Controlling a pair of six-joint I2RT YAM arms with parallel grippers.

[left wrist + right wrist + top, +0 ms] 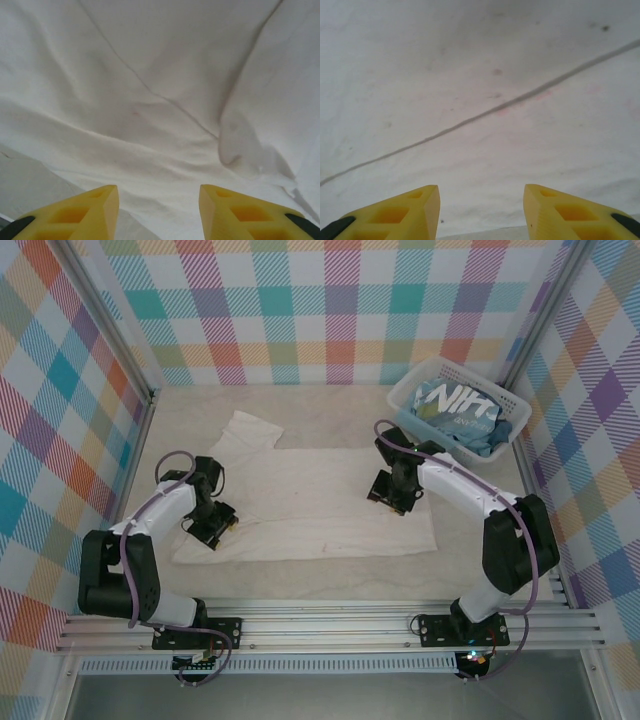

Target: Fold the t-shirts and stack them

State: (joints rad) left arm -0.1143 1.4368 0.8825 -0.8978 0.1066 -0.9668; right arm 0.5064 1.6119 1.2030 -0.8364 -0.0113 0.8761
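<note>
A cream-white t-shirt (310,502) lies spread flat across the middle of the table, one sleeve (245,430) sticking out at the back left. My left gripper (212,527) hovers over its left edge, open, with wrinkled cloth (150,115) below the yellow fingers (95,210). Over the shirt's right part my right gripper (388,492) is open too, and smooth cloth with a dark fold line (485,112) lies under its fingers (560,212). A light blue t-shirt with white lettering (456,410) is bundled in the basket.
The white slatted basket (420,380) stands at the back right corner. Plaid walls close in the table on three sides. Bare table (300,580) runs along the front edge by the arm bases.
</note>
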